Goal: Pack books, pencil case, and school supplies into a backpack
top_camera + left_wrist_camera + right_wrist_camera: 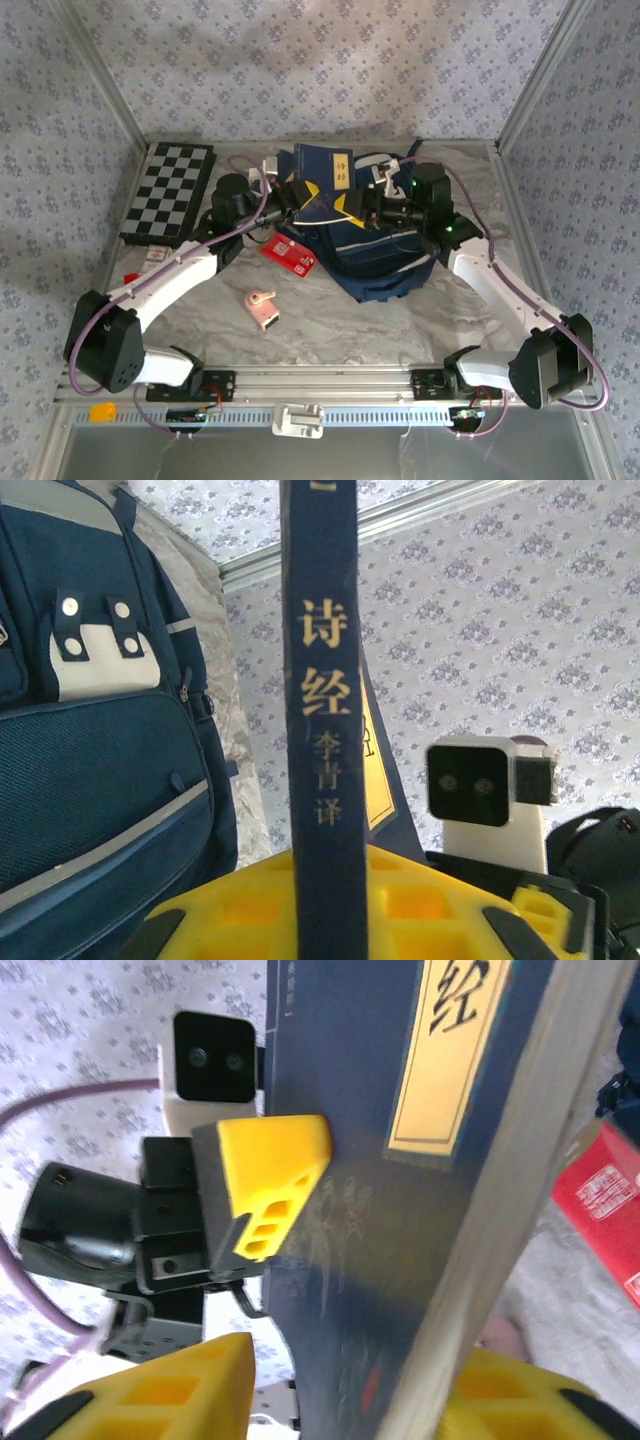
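Observation:
A navy book with a yellow title strip stands upright over the navy backpack. My left gripper is shut on it. In the left wrist view its spine rises straight out of my yellow jaws, with the backpack to the left. My right gripper reaches it from the other side. In the right wrist view the book sits between my open jaws, with a gap at the left finger. The red pencil case and the pink gadget lie on the table.
A black-and-white checkered board lies at the back left. A tiny red block sits by the left arm. The pencil case shows past the book's page edge. Metal posts and patterned walls close the table in.

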You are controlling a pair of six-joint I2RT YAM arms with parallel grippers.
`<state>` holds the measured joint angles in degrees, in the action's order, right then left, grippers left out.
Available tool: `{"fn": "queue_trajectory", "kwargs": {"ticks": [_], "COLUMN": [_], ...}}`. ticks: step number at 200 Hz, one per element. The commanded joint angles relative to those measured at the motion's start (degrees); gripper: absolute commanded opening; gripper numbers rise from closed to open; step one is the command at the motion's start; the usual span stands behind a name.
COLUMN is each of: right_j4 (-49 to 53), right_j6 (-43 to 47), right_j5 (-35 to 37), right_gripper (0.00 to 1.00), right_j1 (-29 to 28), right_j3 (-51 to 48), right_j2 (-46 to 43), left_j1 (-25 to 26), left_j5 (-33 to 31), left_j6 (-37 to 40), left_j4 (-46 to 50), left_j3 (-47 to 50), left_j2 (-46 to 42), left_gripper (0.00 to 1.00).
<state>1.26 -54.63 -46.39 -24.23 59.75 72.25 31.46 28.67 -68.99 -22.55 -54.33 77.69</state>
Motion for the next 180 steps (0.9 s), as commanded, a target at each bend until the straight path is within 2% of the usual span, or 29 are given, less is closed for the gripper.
{"fn": "queue_trajectory", "kwargs": {"ticks": [1, 24, 32, 41, 50, 61, 75, 96, 115, 138, 180], "right_j4": [2.38, 7.66, 9.90, 12.49, 16.12, 21.89, 26.92, 32.62, 40.23, 48.37, 57.35], "right_j6": [2.83, 6.04, 7.01, 8.38, 9.97, 12.18, 13.54, 13.74, 14.55, 15.31, 17.32], "right_j5": [-0.99, 2.18, 3.29, 4.98, 7.64, 12.08, 16.74, 21.49, 28.55, 37.32, 43.79], "right_gripper": [0.28, 0.07, 0.00, 0.00, 0.00, 0.00, 0.00, 0.00, 0.00, 0.00, 0.00], "right_j1": [0.53, 1.08, 1.41, 1.86, 2.35, 2.86, 3.91, 7.15, 9.71, 12.31, 16.47], "right_j3": [0.06, 0.06, 0.19, 0.24, 0.52, 0.93, 0.24, -1.35, -1.30, -1.35, -2.43], "right_j2": [-0.45, -2.85, -3.80, -5.28, -6.89, -9.26, -13.05, -18.92, -23.93, -28.57, -33.88], "left_j1": [0.94, 1.22, 1.30, 1.29, 1.35, 1.96, 3.69, 6.60, 9.65, 15.76, 24.37], "left_j5": [-0.01, 0.06, 0.28, 0.85, 0.13, -4.86, -11.52, -11.52, -8.21, -8.97, -12.53], "left_j6": [3.80, 5.53, 6.59, 9.54, 15.19, 25.52, 35.88, 46.02, 50.77, 55.77, 60.15], "left_j4": [0.88, 2.59, 3.42, 5.41, 11.29, 22.07, 31.89, 35.33, 36.64, 40.26, 44.51], "left_j3": [-2.34, -2.28, -2.57, -3.21, -4.81, -7.44, -10.07, -11.62, -14.48, -20.49, -32.93], "left_j2": [-0.01, -0.01, 0.00, -0.15, -0.44, -0.63, 0.43, 4.21, 9.37, 16.06, 29.73], "left_gripper": [0.00, 0.00, 0.08, 0.21, 0.36, 0.42, 0.44, 0.51, 0.52, 0.54, 0.56]}}
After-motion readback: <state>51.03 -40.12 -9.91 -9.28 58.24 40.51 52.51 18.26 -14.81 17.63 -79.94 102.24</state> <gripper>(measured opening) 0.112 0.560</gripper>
